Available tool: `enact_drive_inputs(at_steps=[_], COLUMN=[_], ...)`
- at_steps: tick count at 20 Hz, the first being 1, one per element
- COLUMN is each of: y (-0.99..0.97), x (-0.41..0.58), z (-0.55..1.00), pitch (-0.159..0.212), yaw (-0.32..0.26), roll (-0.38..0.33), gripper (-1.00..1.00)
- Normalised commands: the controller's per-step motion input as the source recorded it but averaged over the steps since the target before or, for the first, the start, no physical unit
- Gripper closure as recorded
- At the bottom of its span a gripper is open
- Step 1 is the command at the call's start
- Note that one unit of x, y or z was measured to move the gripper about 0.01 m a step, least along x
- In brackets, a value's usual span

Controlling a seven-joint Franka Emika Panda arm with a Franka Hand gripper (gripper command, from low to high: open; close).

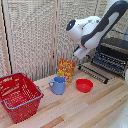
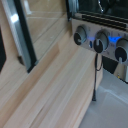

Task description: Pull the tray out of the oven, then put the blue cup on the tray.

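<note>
On the desk sits the blue cup, handle toward the exterior view's left, with the red bowl just beside it on the right. Farther back and to the right, my claw hangs above the desk; I cannot tell whether it is clenched or released. The tray lies right of the claw, inside the oven above its dropped door, bars pointing outward, so I'd judge my reach goes rightward.
</note>
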Motion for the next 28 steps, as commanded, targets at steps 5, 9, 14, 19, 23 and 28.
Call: enact_drive_inputs(at_steps=[5,9,14,19,23,28], y=[-0.73,-0.58,-0.51,-0.70,-0.69,-0.64], x=[0.151,0.309,0.382,0.108,0.010,0.000], z=[-0.15,-0.25,-0.23,-0.04,-0.01,0.00], pitch=[0.104,0.102,0.063,0.000,0.000,0.000], yaw=[0.007,0.037,0.023,0.000,0.000,0.000], roll=[-0.134,-0.161,-0.127,-0.013,-0.001,-0.003], gripper=[-1.00,-1.00,-1.00,-1.00,-1.00,-1.00])
